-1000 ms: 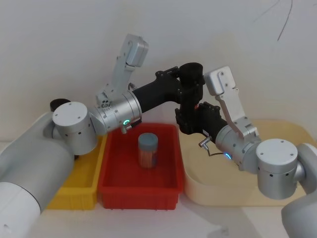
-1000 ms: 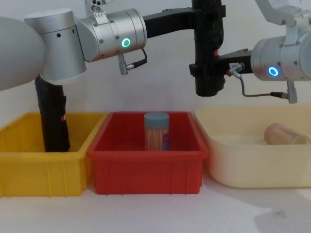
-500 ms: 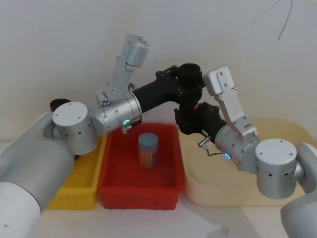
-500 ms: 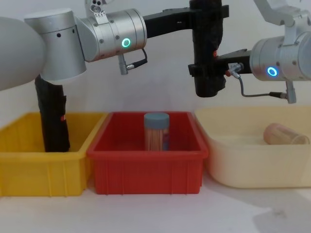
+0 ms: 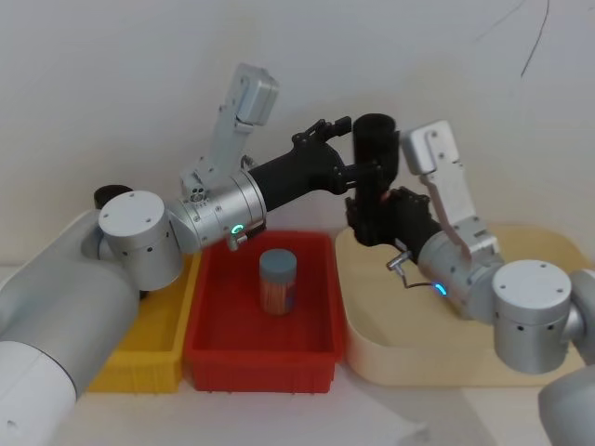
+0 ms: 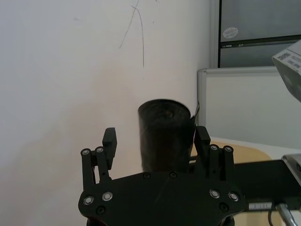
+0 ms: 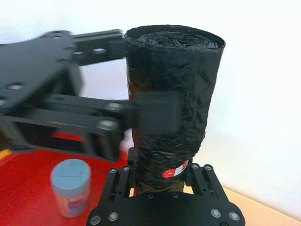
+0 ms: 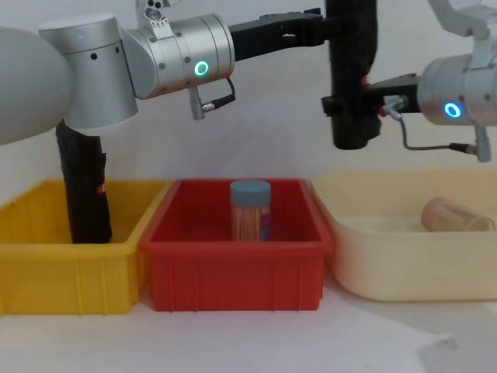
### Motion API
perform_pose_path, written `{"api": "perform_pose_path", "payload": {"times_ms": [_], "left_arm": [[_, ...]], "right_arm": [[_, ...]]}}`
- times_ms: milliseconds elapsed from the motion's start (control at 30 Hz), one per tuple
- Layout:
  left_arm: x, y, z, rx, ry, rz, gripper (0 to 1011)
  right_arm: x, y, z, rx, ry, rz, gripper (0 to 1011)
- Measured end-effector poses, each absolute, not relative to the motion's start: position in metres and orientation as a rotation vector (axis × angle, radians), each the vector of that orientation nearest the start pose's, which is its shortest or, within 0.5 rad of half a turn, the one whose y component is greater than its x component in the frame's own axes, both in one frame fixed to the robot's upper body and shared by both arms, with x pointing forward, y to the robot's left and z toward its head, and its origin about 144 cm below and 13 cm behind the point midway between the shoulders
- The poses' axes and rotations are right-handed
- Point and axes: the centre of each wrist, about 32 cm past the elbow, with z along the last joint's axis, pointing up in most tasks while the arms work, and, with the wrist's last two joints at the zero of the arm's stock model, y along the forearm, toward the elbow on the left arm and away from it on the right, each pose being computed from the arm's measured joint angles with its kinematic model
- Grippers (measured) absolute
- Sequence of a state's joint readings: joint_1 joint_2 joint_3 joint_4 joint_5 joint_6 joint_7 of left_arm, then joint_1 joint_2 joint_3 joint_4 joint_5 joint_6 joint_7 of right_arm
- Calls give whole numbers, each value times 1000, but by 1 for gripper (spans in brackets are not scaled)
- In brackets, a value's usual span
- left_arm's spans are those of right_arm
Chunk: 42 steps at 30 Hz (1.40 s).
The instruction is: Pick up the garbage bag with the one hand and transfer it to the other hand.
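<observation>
Head view: garbage bag roll (image 5: 376, 163) upright in mid-air, above the gap between the red bin's (image 5: 210, 342) right rim and the cream tray's (image 5: 370, 358) left edge. Left gripper (image 5: 358, 167) (green-ring arm) reaches in from the left at the roll's upper part. Right gripper (image 5: 374, 216) (blue-ring arm) meets the lower part from the right. Blue-lidded jar (image 5: 278, 282) stands mid red bin.

Left wrist view: left gripper (image 6: 156, 146) fingers spread wide, roll (image 6: 164, 134) between them. One fingertip clearly off the film, the other just beside it; contact there can't be told. Reads as let go.

Right wrist view: right gripper (image 7: 162, 175) fingers closed against the roll's (image 7: 173, 103) bottom end by the red-and-white label (image 7: 174, 171). Left arm's finger pad crosses in front of the roll mid-height.

Chest view: roll (image 8: 352, 74) hangs vertical, well above the tray rim, carried by the right gripper (image 8: 351, 107). Left gripper (image 8: 334, 23) level w/ its upper part. A second black roll (image 8: 85, 190) stands in the yellow bin (image 8: 46, 272) at far left; a pale jar (image 8: 454, 215) lies on its side in the cream tray.

Step, as I judge: hand-over nearly done, right has the weight, left released. Next: left arm stays where it is; right draws the roll away to the right, keeping it upright and its grip firm, since the hold is low on a tall roll and it could tip.
</observation>
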<state>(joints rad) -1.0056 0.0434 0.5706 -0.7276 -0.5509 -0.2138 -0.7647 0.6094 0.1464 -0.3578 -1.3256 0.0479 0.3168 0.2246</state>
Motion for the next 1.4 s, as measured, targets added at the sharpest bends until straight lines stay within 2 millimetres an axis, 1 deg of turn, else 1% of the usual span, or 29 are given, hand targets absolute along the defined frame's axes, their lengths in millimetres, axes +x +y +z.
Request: {"api": "perform_pose_path", "payload": {"times_ms": [300, 433, 500, 567, 600, 633, 667, 767, 833, 867, 900, 967, 1033, 1400], "left_arm": [[682, 135, 1308, -198, -207, 474, 1001], [682, 135, 1308, -198, -207, 474, 1001], [682, 135, 1308, -198, -207, 474, 1001], [682, 135, 1308, -198, -207, 474, 1001], [682, 135, 1308, -197, -207, 474, 1001], [682, 135, 1308, -197, -207, 474, 1001], [682, 135, 1308, -197, -207, 474, 1001], [682, 135, 1308, -197, -207, 474, 1001], [682, 135, 1308, -198, -207, 474, 1001], [682, 135, 1308, -197, -207, 474, 1001], [682, 135, 1308, -197, -207, 474, 1001], [682, 135, 1308, -198, -207, 474, 1001], [682, 135, 1308, -197, -207, 474, 1001], [682, 135, 1308, -198, -207, 474, 1001]], "right_arm": [[594, -193, 1292, -204, -183, -1215, 531], [592, -206, 1294, -195, -181, -1281, 538], [591, -210, 1294, -192, -180, -1304, 579], [590, -217, 1295, -189, -179, -1338, 654], [590, -218, 1295, -188, -179, -1347, 666], [589, -223, 1296, -184, -179, -1371, 720], [589, -223, 1296, -184, -179, -1371, 720], [588, -233, 1298, -179, -177, -1418, 797], [588, -239, 1299, -175, -176, -1450, 885], [588, -241, 1299, -174, -176, -1459, 894], [587, -244, 1299, -172, -176, -1475, 932], [587, -247, 1300, -170, -176, -1489, 977], [586, -251, 1300, -168, -174, -1507, 1001], [584, -262, 1302, -160, -174, -1558, 1001]]}}
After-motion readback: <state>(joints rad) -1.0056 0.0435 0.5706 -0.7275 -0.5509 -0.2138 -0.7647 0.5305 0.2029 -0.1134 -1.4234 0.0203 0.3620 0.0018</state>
